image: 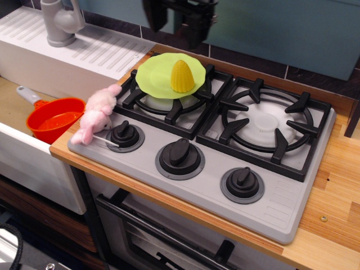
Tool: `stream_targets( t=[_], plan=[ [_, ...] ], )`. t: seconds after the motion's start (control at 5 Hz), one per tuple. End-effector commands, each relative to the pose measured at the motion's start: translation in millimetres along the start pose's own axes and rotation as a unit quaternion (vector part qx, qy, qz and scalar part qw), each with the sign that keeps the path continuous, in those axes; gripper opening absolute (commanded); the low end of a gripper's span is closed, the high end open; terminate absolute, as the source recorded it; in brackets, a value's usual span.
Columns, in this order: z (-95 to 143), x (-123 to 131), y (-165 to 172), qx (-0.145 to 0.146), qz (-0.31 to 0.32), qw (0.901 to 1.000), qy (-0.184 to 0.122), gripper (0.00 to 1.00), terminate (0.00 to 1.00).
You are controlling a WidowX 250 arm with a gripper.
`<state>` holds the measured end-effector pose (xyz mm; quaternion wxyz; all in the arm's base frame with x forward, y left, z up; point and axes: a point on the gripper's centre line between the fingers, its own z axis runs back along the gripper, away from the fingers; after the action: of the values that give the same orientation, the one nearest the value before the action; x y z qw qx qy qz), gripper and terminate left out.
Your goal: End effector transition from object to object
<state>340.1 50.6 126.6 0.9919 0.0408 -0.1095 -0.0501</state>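
Above the stove's back-left burner, near the top edge of view: gripper (175, 29), two dark fingers pointing down, jaws spread and holding nothing, upper body cut off by the frame. Directly below and slightly toward the camera, well clear of the fingertips: yellow corn (182, 76), standing upright on a green plate (154, 76), tip up, long axis vertical. Plate resting on the burner grate (171, 107), overhanging its rear corner. Off to the left, at the stove's front corner: pink plush toy (95, 115), lying slantwise beside the leftmost knob (124, 134), long axis running front-to-back. Further left and lower, in the sink (14, 101): orange pot (54, 118) with its handle pointing away. Right burner (264, 124) bare; wooden surface (332, 197) along the right side. Judged from position: gripper clear of the corn, mid-transit, with the plush toy the nearest other candidate, forward and to the left of the jaws and lower down. Next target not determinable from this view alone.
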Motion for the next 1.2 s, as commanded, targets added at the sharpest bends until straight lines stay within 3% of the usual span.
stream_targets(
  t=[0.0, 0.6, 1.0],
  plan=[
    [7, -28, 20, 0.012, -0.013, 0.9983, -0.055, 1.00, 0.00],
    [-20, -67, 54, -0.002, -0.045, 0.9929, -0.111, 1.00, 0.00],
    [-52, -82, 64, -0.005, -0.060, 0.9859, -0.156, 1.00, 0.00]
  ],
)
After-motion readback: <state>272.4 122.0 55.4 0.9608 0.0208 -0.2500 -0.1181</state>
